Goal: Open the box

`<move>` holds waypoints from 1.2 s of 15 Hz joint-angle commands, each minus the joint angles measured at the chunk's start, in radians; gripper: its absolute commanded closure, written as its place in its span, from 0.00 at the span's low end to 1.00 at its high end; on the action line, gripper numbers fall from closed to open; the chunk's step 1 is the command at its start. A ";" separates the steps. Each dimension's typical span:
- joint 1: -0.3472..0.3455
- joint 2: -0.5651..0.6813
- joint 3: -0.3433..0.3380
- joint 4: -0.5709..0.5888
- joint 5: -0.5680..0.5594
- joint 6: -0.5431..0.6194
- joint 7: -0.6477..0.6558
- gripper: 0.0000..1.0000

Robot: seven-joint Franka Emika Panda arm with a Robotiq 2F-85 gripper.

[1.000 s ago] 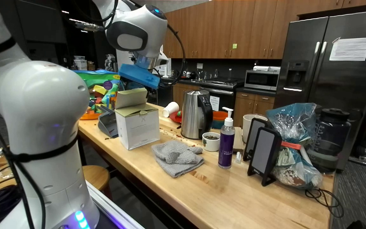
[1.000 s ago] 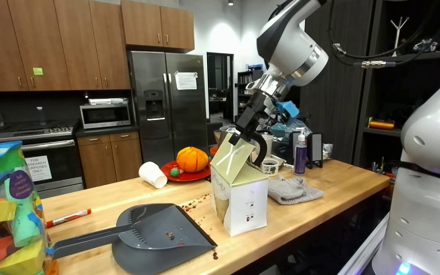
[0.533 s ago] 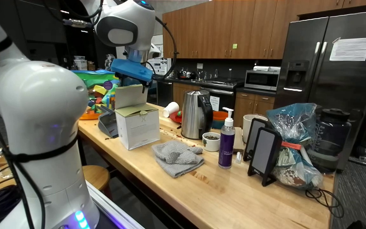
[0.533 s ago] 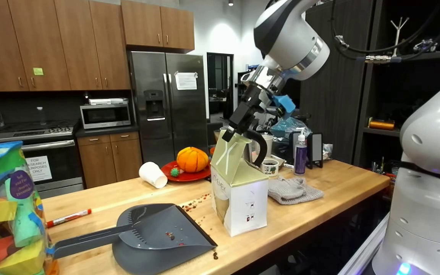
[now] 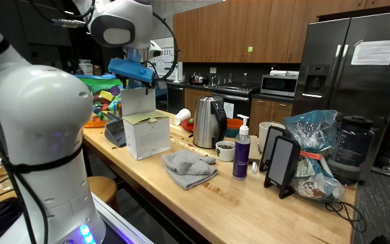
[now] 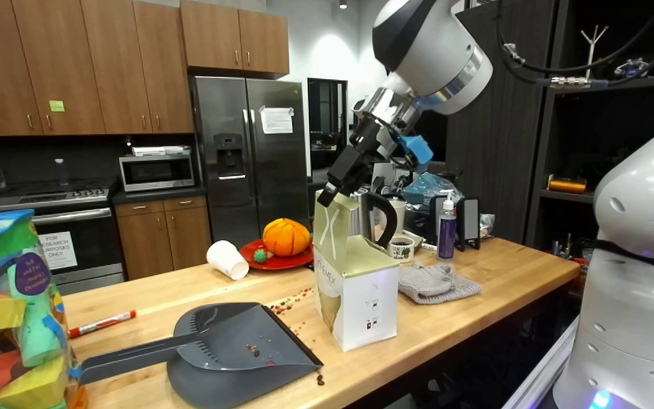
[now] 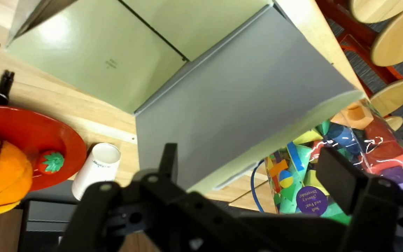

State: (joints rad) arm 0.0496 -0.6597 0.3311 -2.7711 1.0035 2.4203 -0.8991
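Observation:
A white cardboard box (image 5: 147, 139) with a pale green inside stands upright on the wooden table; it also shows in an exterior view (image 6: 367, 309). Its large lid flap (image 6: 332, 236) stands raised, nearly upright. In the wrist view two pale green inner flaps (image 7: 107, 59) lie across the top and meet at a dark seam. My gripper (image 7: 254, 168) is open, its fingers wide apart, with nothing held between them. In an exterior view the gripper (image 6: 330, 196) is at the lid's top edge. In the wrist view one finger (image 7: 169, 161) overlaps the lid; I cannot tell whether they touch.
A steel kettle (image 5: 203, 122) stands close behind the box. A grey towel (image 5: 190, 167) lies beside it. A grey dustpan (image 6: 236, 346), a white cup (image 6: 226, 260), a red plate (image 6: 281, 263) with a pumpkin (image 6: 285, 237) and a bag of blocks (image 6: 15, 324) are nearby.
The gripper has moved left in both exterior views, along the lid's top. The lid has swung away from over the box to nearly upright. The box body has stayed in place.

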 commanded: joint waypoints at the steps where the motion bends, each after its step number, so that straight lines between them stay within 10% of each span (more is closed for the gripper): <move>1: -0.015 -0.034 0.054 -0.009 0.046 0.004 0.019 0.00; 18: -0.015 -0.040 0.292 -0.007 0.126 0.018 0.089 0.00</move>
State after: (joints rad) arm 0.0455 -0.6744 0.5838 -2.7713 1.1031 2.4304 -0.8247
